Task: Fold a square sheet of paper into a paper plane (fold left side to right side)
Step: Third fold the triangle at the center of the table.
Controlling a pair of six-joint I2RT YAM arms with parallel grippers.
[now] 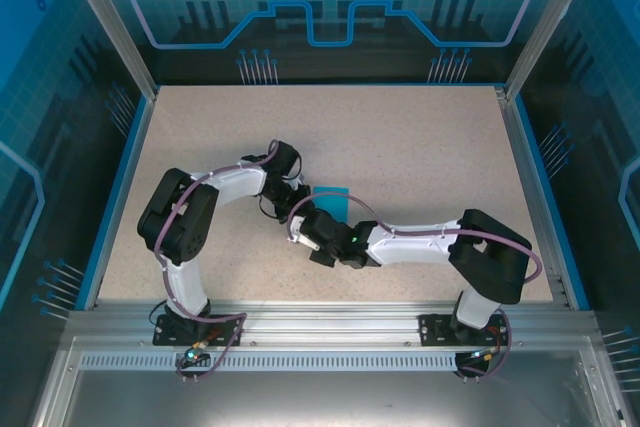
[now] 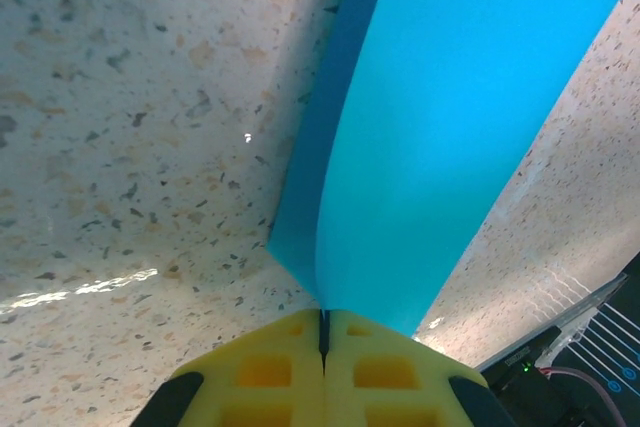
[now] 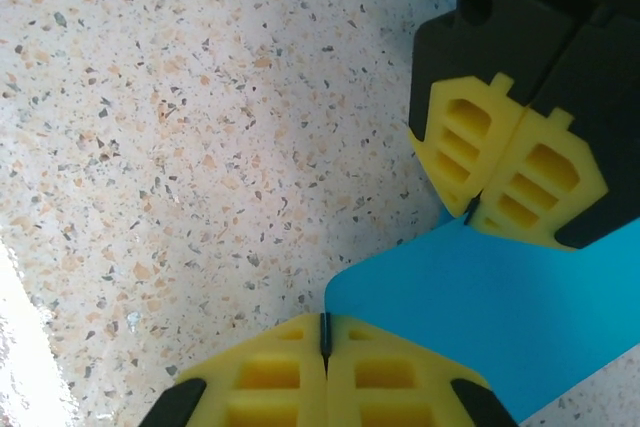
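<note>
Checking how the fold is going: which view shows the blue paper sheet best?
Left wrist: the blue paper sheet is large and close, running up the frame from the shut left claw. Right wrist shows a smaller part between the right claw and the left one; top external, a small distant patch.

- We see the square sheet of paper (image 1: pixel 335 197) as thin, bright cyan-blue paper, plain and unmarked.
- From above, it sits about the middle of the table, and only a small patch of it shows.
- In the left wrist view the sheet (image 2: pixel 440 127) is lifted off the surface. It bows in a smooth curve, with a darker underside strip along its left side.
- Its near edge is pinched in the closed left gripper (image 2: pixel 323 332).
- In the right wrist view the sheet (image 3: pixel 520 317) shows a rounded bend at its left end, which meets the closed tips of the right gripper (image 3: pixel 323 332).
</note>
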